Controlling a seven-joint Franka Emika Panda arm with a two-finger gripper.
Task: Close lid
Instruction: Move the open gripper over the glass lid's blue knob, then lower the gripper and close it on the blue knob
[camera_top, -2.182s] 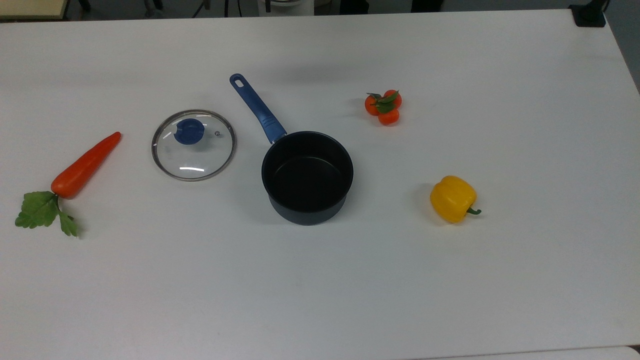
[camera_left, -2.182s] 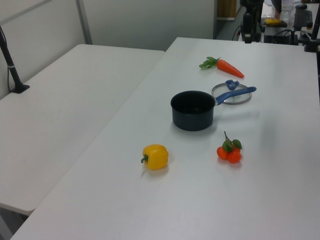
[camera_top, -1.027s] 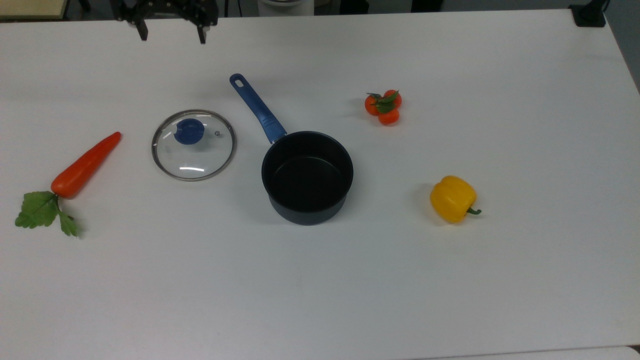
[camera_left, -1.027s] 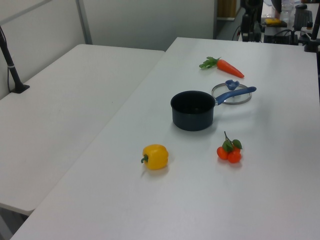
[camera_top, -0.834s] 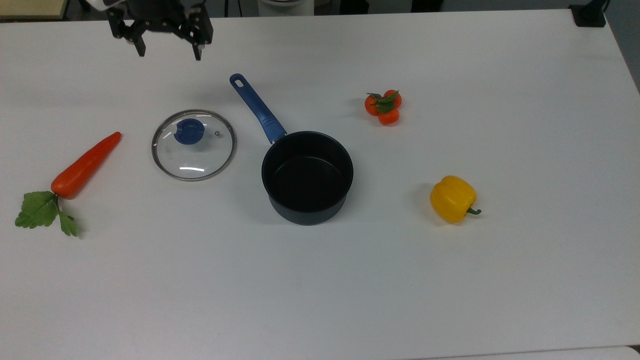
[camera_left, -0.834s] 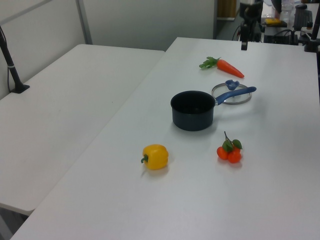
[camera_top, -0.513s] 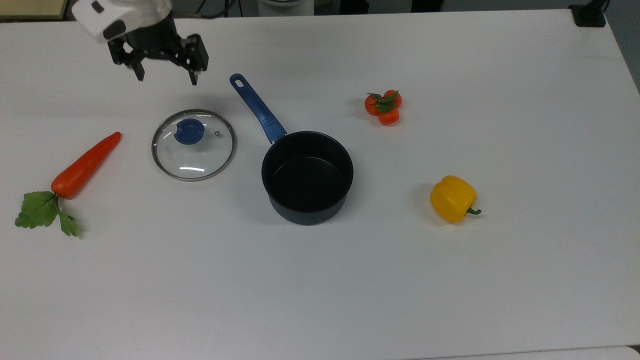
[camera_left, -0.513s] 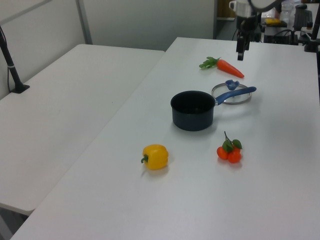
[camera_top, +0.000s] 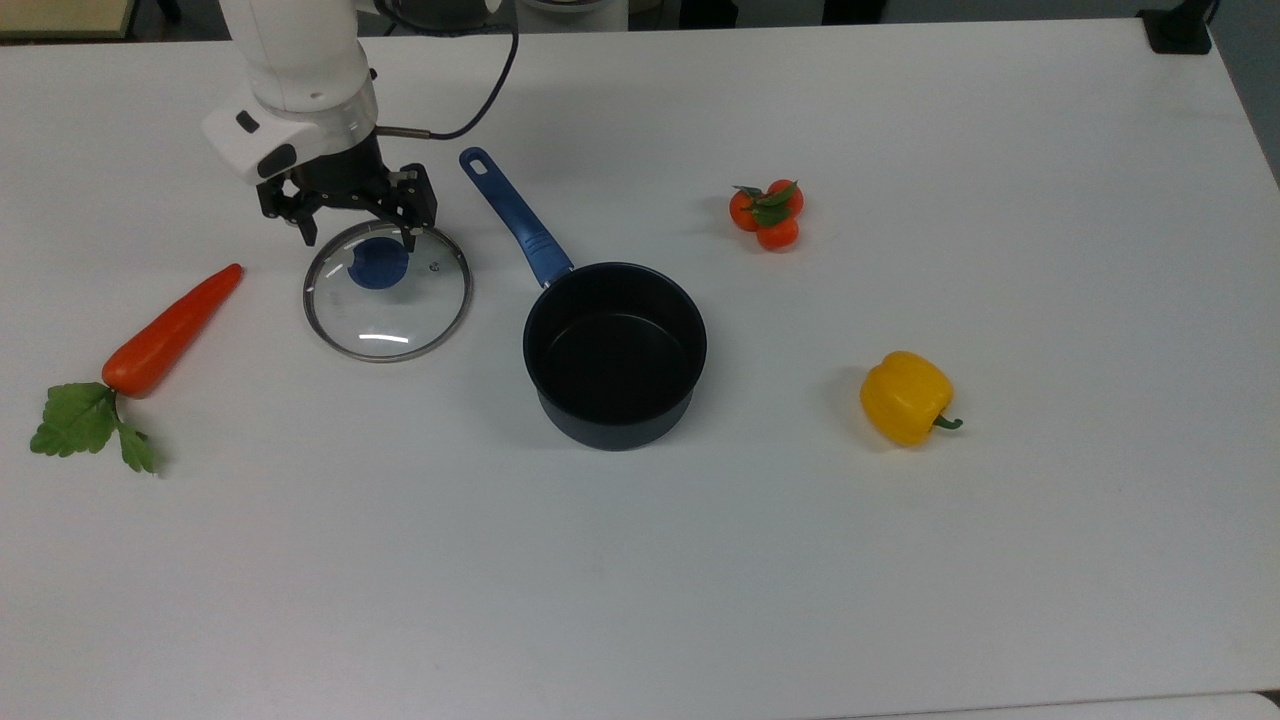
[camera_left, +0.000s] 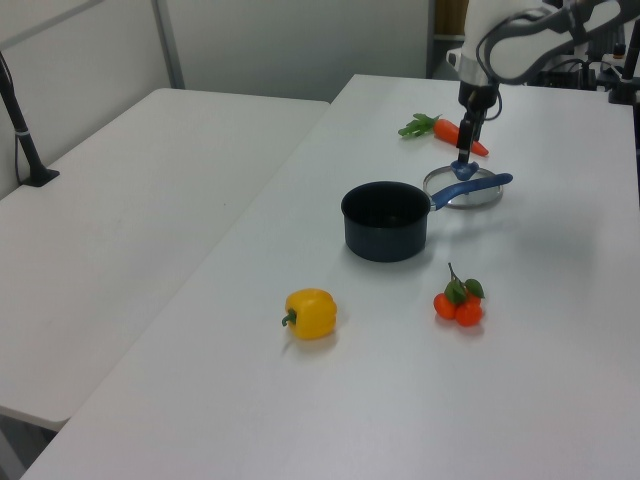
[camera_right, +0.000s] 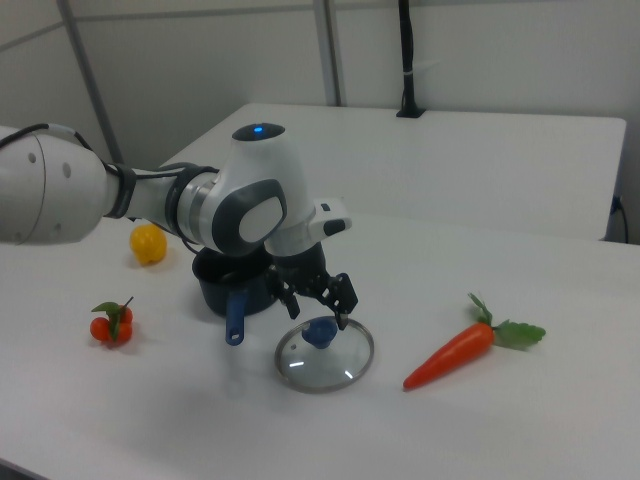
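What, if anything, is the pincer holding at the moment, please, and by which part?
Nothing is held. The pincer hangs open above the glass lid, a finger on either side of its blue knob, not closed on it.

no readable text, labels or numbers (none anywhere)

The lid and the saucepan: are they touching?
Apart. The top view shows bare table between the lid and the saucepan.

Clear glass lid with metal rim, matt dark saucepan, smooth white table
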